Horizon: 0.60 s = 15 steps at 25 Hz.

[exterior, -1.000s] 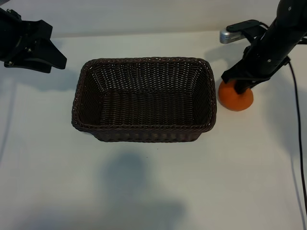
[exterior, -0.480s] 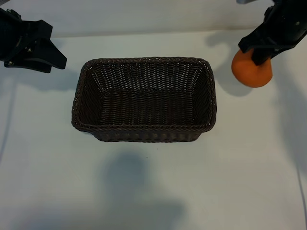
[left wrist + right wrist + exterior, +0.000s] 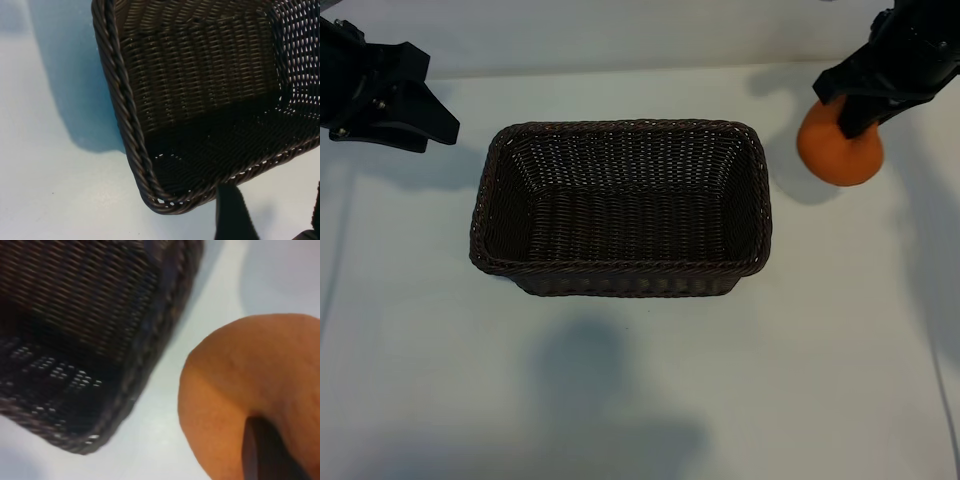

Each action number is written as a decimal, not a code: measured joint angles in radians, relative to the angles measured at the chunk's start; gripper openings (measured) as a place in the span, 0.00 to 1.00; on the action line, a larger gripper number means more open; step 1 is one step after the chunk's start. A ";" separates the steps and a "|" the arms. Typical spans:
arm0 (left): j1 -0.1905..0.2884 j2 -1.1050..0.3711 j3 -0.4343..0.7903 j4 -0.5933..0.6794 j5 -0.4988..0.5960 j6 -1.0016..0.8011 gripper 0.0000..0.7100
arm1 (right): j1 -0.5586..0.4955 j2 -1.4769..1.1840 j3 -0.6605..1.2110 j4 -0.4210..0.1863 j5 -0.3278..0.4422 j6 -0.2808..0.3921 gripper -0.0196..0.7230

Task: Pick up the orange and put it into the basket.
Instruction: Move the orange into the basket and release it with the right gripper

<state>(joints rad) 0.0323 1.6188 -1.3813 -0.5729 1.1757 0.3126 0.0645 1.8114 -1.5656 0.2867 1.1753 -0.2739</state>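
Note:
The orange [image 3: 840, 153] hangs in the air right of the basket [image 3: 620, 132], gripped at its top by my right gripper [image 3: 852, 118], which is shut on it. In the right wrist view the orange [image 3: 240, 385] fills the near side, with a dark finger [image 3: 265, 450] pressed into it and the basket's corner [image 3: 125, 405] beside it. The dark brown wicker basket sits mid-table with nothing inside. My left gripper [image 3: 405, 105] is parked at the far left, away from the basket, with its jaws apart and nothing between them. The left wrist view shows the basket's rim [image 3: 135, 150].
White table [image 3: 640, 380] all round the basket. A soft shadow [image 3: 610, 400] lies on the table in front of the basket. The orange's shadow [image 3: 790, 180] falls between it and the basket's right wall.
My right gripper has lifted the orange off the table, then shifted it slightly toward the basket. The left arm has not moved.

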 joint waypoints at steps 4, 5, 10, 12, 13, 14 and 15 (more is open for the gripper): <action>0.000 0.000 0.000 0.000 0.000 -0.001 0.61 | 0.009 0.000 0.000 0.057 0.000 0.007 0.14; 0.000 0.000 0.000 0.000 0.000 -0.001 0.61 | 0.018 0.000 0.000 0.061 0.000 0.012 0.14; 0.000 0.000 0.000 0.000 0.000 -0.001 0.61 | 0.103 0.000 -0.002 0.066 -0.025 0.042 0.14; 0.000 0.000 0.000 0.000 0.000 -0.001 0.61 | 0.143 0.000 -0.021 0.068 -0.032 0.059 0.14; 0.000 0.000 0.000 -0.001 0.000 -0.001 0.61 | 0.167 0.000 -0.033 0.069 -0.036 0.069 0.14; 0.000 0.000 0.000 -0.002 0.000 -0.001 0.61 | 0.186 0.000 -0.044 0.070 -0.043 0.078 0.14; 0.000 0.000 0.000 -0.005 0.000 -0.001 0.61 | 0.209 0.000 -0.058 0.070 -0.053 0.087 0.14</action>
<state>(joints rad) 0.0323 1.6188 -1.3813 -0.5778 1.1757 0.3117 0.2739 1.8114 -1.6234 0.3568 1.1223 -0.1866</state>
